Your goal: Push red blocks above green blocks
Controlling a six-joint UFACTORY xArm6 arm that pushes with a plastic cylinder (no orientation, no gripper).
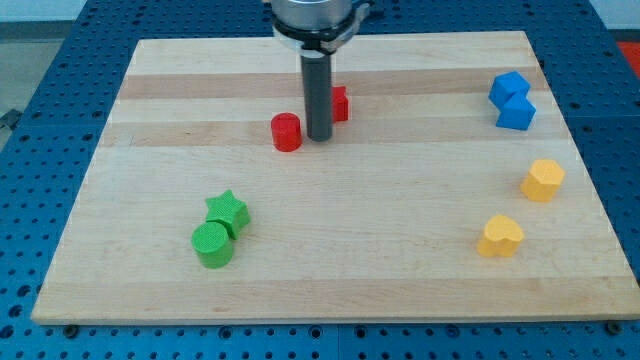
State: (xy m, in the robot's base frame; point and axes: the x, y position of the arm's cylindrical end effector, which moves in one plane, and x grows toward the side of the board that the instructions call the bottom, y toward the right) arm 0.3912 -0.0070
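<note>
Red cylinder and red block flank my tip – light, rigid, free-sliding pieces; push flat sides squarely toward green star – the rod grips nothing.

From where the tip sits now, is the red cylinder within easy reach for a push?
Probably yes. My tip stands just to the view's right of the red cylinder, nothing between them; the other red block lies behind the rod.

So my tip sits on the bench near the view's top, wedged between the red cylinder just to its left and the red block partly hidden behind it. The green star and green cylinder touch, lower left. Blue blocks upper right, with two yellow blocks below them.
</note>
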